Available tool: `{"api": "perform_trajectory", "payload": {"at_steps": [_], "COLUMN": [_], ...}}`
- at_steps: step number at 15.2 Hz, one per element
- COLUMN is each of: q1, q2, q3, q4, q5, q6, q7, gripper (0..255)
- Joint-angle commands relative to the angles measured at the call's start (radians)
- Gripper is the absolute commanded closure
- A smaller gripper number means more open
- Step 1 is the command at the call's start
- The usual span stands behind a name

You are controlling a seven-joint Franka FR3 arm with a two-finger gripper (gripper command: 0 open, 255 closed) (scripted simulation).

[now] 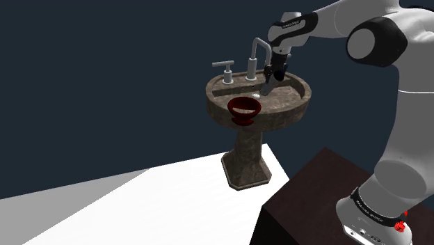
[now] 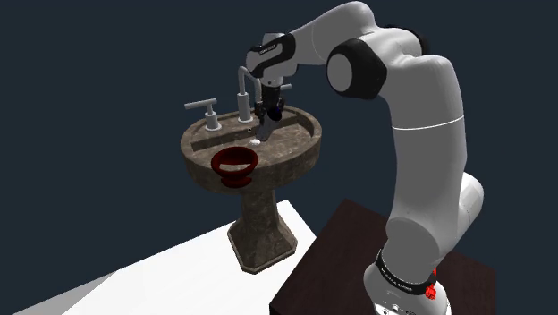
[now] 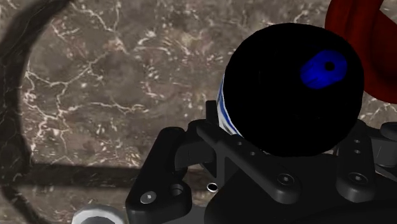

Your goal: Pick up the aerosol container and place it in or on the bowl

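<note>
- Inside the basin of the stone pedestal sink [image 1: 282, 113], the gripper [image 1: 265, 88] reaches down just in front of the faucet [image 1: 256, 58], with the sink's raised back edge close behind it.
- At the shoulder view's left of the faucet, a grey handle fixture [image 1: 226, 72] stands on the back ledge, apart from the arm.
- The red bowl [image 1: 244, 108] sits on the sink's front rim, near the gripper and toward the shoulder view's left. There is open basin floor between them.
- Around the sink there is open space, with a white floor [image 1: 160, 202] beneath it and the dark stand [image 1: 313, 188] beside the pedestal.
- The fingers are closed on the aerosol container [image 3: 292, 89]. In the wrist view its black cap with a blue nozzle rises between them, and one finger [image 3: 212, 124] lies against its white-and-blue side. The other finger is hidden behind the cap.
- In the exterior views the container [image 2: 258, 138] shows as a pale shape at the fingertips, low over the basin floor. Whether it touches the stone cannot be told.
</note>
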Motion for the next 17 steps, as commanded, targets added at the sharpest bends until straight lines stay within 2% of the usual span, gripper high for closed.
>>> {"api": "perform_trajectory", "payload": {"at_steps": [1,4,10,17], "q1": [0.000,0.000,0.096,0.201], "q2": [-0.006,-0.016,-0.110,-0.178], "q3": [-0.001,-0.002,0.026,0.070], "q4": [0.019,0.045,-0.092,-0.185], "q5": [-0.003,-0.006,-0.029,-0.054], "q6": [-0.025,-0.059,-0.002,0.039], "q7": [0.004,0.009,0.127,0.277], "gripper": [255,255,255,255]}}
